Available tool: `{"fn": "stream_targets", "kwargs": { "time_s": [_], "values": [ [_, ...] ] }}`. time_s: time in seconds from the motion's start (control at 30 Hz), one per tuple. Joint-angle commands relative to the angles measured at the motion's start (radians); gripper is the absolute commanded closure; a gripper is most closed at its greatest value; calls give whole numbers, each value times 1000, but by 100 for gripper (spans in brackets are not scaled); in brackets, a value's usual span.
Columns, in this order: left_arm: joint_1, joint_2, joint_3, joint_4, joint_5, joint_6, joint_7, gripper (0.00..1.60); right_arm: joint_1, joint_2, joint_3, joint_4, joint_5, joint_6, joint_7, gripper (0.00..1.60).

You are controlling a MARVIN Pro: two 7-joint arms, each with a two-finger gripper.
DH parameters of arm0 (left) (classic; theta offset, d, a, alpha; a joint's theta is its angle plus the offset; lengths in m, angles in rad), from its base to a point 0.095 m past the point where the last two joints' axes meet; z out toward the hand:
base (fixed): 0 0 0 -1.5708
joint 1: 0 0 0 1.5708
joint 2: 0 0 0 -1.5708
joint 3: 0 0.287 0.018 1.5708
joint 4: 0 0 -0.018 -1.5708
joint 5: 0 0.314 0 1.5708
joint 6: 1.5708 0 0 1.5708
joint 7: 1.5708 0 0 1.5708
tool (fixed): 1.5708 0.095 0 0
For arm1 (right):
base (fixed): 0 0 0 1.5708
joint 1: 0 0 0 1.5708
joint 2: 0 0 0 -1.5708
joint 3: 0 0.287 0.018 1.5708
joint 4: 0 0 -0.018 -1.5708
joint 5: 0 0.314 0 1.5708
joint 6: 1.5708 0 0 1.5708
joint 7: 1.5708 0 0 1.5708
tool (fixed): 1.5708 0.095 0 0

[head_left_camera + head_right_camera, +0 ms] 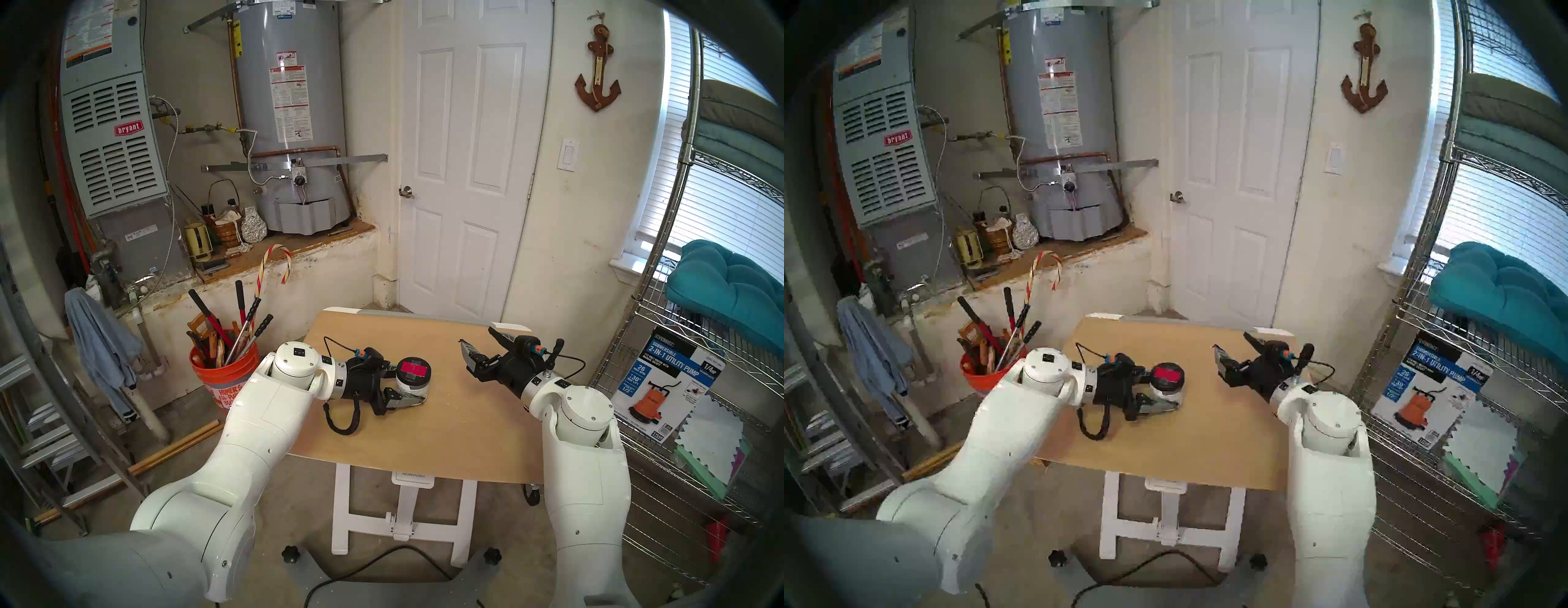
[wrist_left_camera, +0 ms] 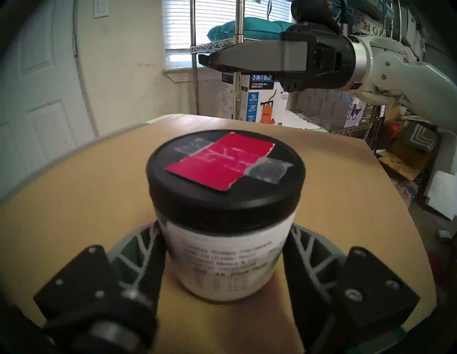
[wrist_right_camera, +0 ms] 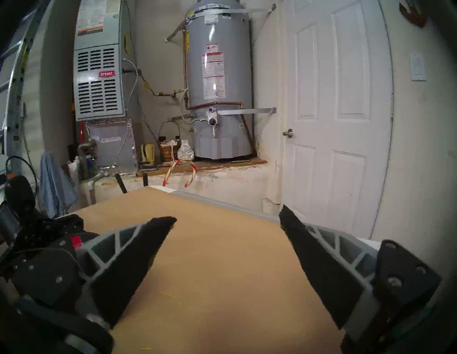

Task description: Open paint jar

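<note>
Paint jar on table, btwn left pincer fingers; right pincer apart.

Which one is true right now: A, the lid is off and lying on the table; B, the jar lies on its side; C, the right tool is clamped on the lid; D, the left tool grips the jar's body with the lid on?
D: the left tool pinches the paint jar on both sides of its white body, the black lid on top; the right tool hangs open, apart from it.

Daylight coming in through the blinded window on the right, blowing out there, room evenly lit, shadows on the table staying soft, fisheye bending edges under dark rims, jar label blurring close to lens.
</note>
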Motion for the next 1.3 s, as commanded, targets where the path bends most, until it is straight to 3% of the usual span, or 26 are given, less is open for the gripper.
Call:
{"fn": "stream_targets", "kwargs": {
  "time_s": [0.0, 0.3, 0.57, 0.7, 0.83, 1.27],
  "values": [
    [-16, -1, -4, -16, -2, 0, 1, 160, 3, 41, -16, -36, 34, 14, 103, 0],
    [-14, 0, -6, -16, 0, 1, -1, 160, -12, 45, -33, -96, 72, 71, 226, 0],
    [-15, 0, -7, -14, 0, -2, -5, 160, -53, 49, -94, -148, 46, 80, 281, 0],
    [-16, 0, -8, -14, 0, -2, -8, 160, -78, 45, -124, -162, 17, 43, 270, 0],
    [-16, -1, -9, -15, 0, -2, -9, 160, -95, 35, -145, -176, -12, 72, 254, 0],
    [-17, -3, -14, -11, 1, -5, -14, 160, -100, 20, -180, -179, -63, 68, 246, 0]
  ]
}}
